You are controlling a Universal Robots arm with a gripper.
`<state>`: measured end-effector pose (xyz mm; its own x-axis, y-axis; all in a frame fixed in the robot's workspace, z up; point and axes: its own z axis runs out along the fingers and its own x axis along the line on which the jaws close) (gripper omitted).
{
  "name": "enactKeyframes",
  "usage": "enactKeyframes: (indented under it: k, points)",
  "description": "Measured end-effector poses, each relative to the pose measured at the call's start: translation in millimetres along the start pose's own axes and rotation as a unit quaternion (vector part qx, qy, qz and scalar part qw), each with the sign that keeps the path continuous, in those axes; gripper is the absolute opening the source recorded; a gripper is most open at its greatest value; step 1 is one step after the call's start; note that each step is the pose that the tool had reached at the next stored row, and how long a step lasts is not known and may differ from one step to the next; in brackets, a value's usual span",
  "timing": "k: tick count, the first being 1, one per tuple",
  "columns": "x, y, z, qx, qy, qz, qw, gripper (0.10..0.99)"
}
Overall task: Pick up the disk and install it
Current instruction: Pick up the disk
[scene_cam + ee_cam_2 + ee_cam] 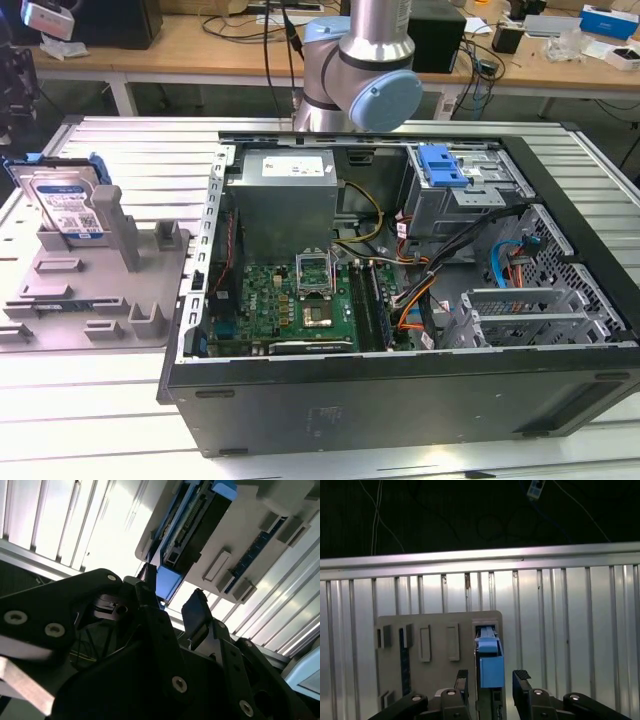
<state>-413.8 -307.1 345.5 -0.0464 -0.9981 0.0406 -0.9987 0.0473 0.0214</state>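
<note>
Fingers [522, 680], black and blocky, stand spread either side of the blue plastic-framed disk [491, 672], seemingly without touching.

Exterior view: bright, even light from above. Shadows inside the open black metal computer case [400, 405] are soft, and the ribbed silver aluminium table [130, 140] carries a mild sheen. Second wrist view: heavy glare bleaches the table slats beyond the jaws to near white, and the jaws read as dark, backlit silhouettes. First wrist view: table brightly lit. The room beyond the table is almost black, with one bright reflective band along the table's far rail.
</note>
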Motion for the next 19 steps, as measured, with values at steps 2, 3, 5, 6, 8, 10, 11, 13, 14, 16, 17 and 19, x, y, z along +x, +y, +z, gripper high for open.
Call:
enactKeyframes:
  k: [2,3,5,6,8,10,11,13,14,16,17,19]
  points:
    - [0.4,0.0,1.9,-0.0024,0.0001,0.0,1.0,0.482]
    - [0.4,0.0,2.7,-0.0029,0.0002,0.0,1.0,0.482]
    - [0.4,-0.2,4.3,-0.0037,0.0002,0.0,1.0,0.482]
    - [0.3,-0.2,5.2,-0.004,0.0002,0.0,1.0,0.482]
    - [0.3,-0.3,6.5,-0.0043,0.0002,0.0,1.0,0.482]
    - [0.2,-0.4,7.7,-0.0045,0.0002,0.0,1.0,0.482]
    - [0.2,-0.5,8.1,-0.0046,0.0002,0.0,1.0,0.482]
    - [0.2,-0.5,8.5,-0.0048,0.0003,0.0,1.0,0.482]
    - [0.2,-0.5,8.5,-0.0049,0.0003,0.0,1.0,0.482]
    - [0.2,-0.5,8.6,-0.0049,0.0003,0.0,1.0,0.482]
    - [0.2,-0.5,8.6,-0.0049,0.0002,0.0,1.0,0.482]
    - [0.2,-0.5,8.9,-0.0049,0.0002,0.0,1.0,0.482]
